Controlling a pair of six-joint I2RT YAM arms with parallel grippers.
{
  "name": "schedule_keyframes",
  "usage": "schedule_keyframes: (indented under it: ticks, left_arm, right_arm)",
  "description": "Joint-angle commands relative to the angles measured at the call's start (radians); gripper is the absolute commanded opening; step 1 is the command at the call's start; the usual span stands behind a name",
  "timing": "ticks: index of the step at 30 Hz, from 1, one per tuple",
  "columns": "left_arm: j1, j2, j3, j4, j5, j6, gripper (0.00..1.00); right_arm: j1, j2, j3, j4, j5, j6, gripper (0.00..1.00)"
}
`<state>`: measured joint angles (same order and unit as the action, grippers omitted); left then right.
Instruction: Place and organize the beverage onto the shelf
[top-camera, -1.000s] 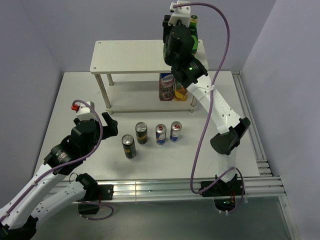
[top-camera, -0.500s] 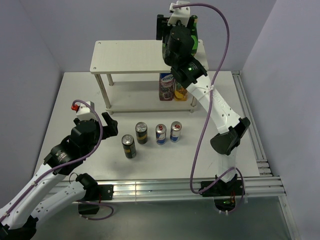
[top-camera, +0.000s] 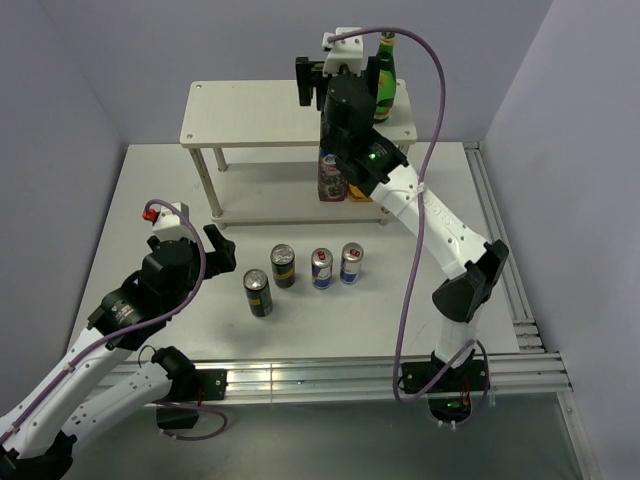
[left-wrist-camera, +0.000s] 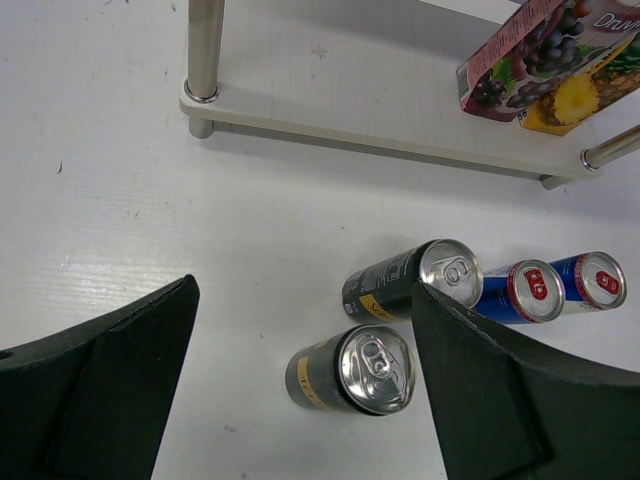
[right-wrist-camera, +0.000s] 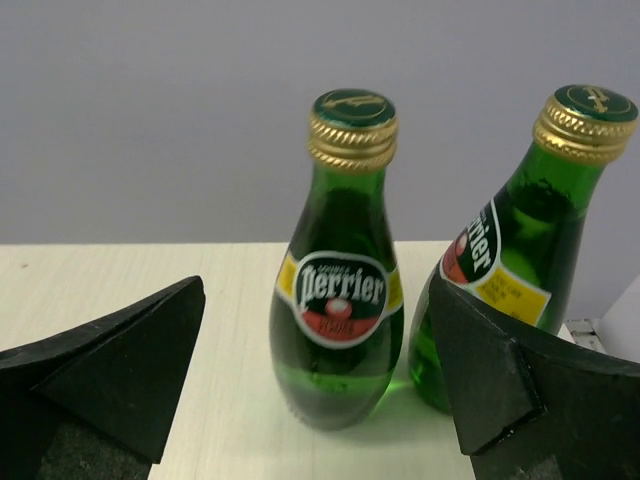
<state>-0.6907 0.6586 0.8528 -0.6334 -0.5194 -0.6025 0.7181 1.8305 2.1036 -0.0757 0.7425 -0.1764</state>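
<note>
Two green glass bottles (right-wrist-camera: 338, 370) (right-wrist-camera: 512, 225) stand upright side by side on the shelf's top board (right-wrist-camera: 120, 275). My right gripper (right-wrist-camera: 315, 300) is open. The left bottle stands between its fingers without touching them. In the top view this gripper (top-camera: 333, 78) hovers over the shelf (top-camera: 255, 112), and only one bottle (top-camera: 384, 62) shows past the wrist. Two dark cans (top-camera: 258, 292) (top-camera: 284, 266) and two blue-and-silver cans (top-camera: 321, 268) (top-camera: 351, 263) stand on the table in front of the shelf. My left gripper (top-camera: 195, 235) hangs open and empty, left of the cans (left-wrist-camera: 355, 368).
Two juice cartons (top-camera: 335, 172) stand at the right end of the shelf's lower board (left-wrist-camera: 350, 110). White shelf legs (left-wrist-camera: 203, 50) rise at the corners. A metal rail (top-camera: 500, 250) runs along the table's right edge.
My right gripper has opened and let go of the bottle on the top board, then shifted a little left and down. The left arm has not moved.
</note>
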Motion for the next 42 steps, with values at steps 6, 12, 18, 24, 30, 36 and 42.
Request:
schedule_keyframes:
  ticks: [6,12,18,24,30,36,42]
  left_arm:
    - [0.002,0.009,0.000,0.018,0.001,0.012,0.94]
    - [0.003,0.009,0.008,0.032,0.031,0.018,0.94]
    - [-0.052,0.010,-0.006,0.064,0.145,0.023,0.97]
    - [-0.321,0.039,0.025,-0.070,-0.160,-0.179,0.97]
    - [-0.663,0.185,0.045,-0.354,-0.534,-0.671,0.98]
    - [-0.932,0.525,0.118,-0.738,-0.659,-1.197,0.99]
    - [-0.951,0.615,0.055,-0.738,-0.640,-1.364,0.99]
  right_arm:
    - [0.089,-0.200,-0.190,0.161,0.127,-0.028,1.00]
    - [0.187,-0.397,-0.430,0.188,0.213,0.093,1.00]
    - [0.340,-0.660,-0.749,0.136,0.257,0.304,1.00]
    - [0.509,-0.787,-0.931,-0.051,0.385,0.506,1.00]
    - [0.595,-0.870,-1.051,-0.231,0.417,0.722,1.00]
    - [0.652,-0.928,-1.113,-0.377,0.440,0.867,1.00]
    - [0.672,-0.999,-1.191,-0.438,0.423,0.962,1.00]
